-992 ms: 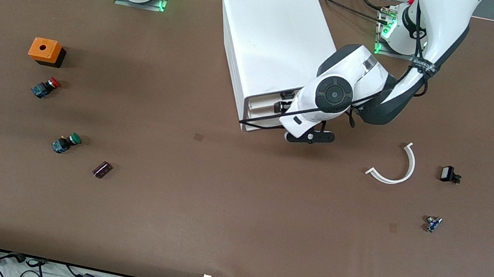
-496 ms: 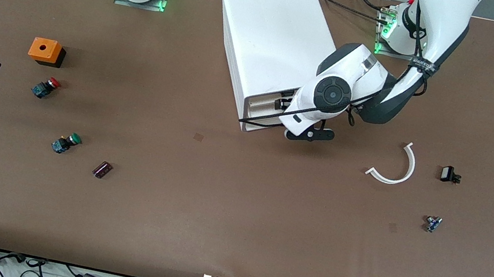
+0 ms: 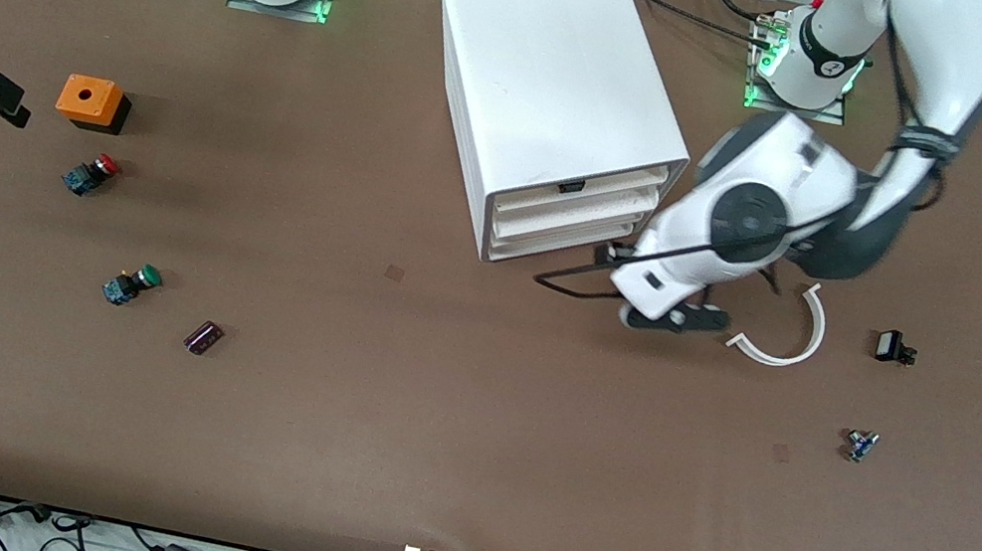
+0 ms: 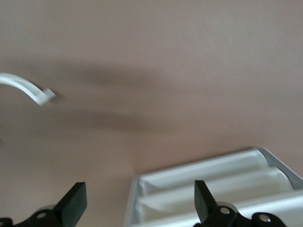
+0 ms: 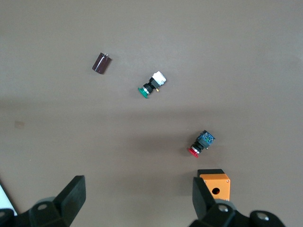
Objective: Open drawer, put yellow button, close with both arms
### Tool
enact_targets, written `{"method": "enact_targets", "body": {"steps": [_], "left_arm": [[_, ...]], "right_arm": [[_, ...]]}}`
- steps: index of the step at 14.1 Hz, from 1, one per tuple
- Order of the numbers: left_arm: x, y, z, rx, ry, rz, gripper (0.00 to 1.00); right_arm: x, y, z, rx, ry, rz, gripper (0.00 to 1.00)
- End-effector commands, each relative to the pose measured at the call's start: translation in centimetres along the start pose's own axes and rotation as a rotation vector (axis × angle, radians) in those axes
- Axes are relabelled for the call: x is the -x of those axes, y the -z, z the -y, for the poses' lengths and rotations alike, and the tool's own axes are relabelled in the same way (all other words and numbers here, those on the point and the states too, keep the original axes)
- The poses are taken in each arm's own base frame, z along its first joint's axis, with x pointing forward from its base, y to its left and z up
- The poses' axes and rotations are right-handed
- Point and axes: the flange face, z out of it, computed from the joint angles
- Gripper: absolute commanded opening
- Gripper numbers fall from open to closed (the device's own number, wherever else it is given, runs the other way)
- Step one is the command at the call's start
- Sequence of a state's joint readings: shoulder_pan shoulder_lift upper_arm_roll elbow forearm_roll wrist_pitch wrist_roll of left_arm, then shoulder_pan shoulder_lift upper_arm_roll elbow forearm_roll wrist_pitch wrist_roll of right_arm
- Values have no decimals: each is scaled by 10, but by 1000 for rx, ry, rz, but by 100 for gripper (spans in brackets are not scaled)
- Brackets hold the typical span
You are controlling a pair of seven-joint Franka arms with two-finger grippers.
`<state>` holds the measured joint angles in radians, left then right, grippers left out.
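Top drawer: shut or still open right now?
Shut. The top drawer sits flush with the two below it in the cabinet, and the left claw, open, is off it.

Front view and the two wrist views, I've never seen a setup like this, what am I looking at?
Two white robot arms share a brown table. The front view looks down from across it, and each wrist view comes from a camera by that arm's gripper. The left gripper is open and empty, well above the table in front of the white cabinet, whose three drawers look shut. The right gripper, also open and empty, hangs near the orange box, red-capped button and green-capped button. A white curved strip lies toward the left arm's end. No yellow button shows.
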<state>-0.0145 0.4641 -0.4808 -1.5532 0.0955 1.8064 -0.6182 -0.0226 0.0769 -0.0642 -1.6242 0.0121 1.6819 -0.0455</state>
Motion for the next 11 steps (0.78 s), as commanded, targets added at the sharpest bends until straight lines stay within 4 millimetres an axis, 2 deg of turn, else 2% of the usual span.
{"method": "enact_targets", "body": {"steps": [1,3,5,7,8,9,11], "left_arm": [[-28,35,53,-119,-132,-88,100],[-42,70,89,-177,-172,-119,100],[-45,107,132,-187,-186,-79,100],[-35,153,175,-190,-214,-53,100],[-31,165,192,-180,-224,-51,100],[-17,182,197,-153,-250,-63,100],[4,188,227,-82,-220,-39,100]], "right_arm": [[14,2,1,11,15,-32,100],[15,5,3,11,9,-29,100],[19,9,0,10,5,-19,100],[23,8,0,9,9,4,100],[24,8,0,8,4,13,100],[27,11,0,7,1,13,100],[27,12,1,7,3,12,100]]}}
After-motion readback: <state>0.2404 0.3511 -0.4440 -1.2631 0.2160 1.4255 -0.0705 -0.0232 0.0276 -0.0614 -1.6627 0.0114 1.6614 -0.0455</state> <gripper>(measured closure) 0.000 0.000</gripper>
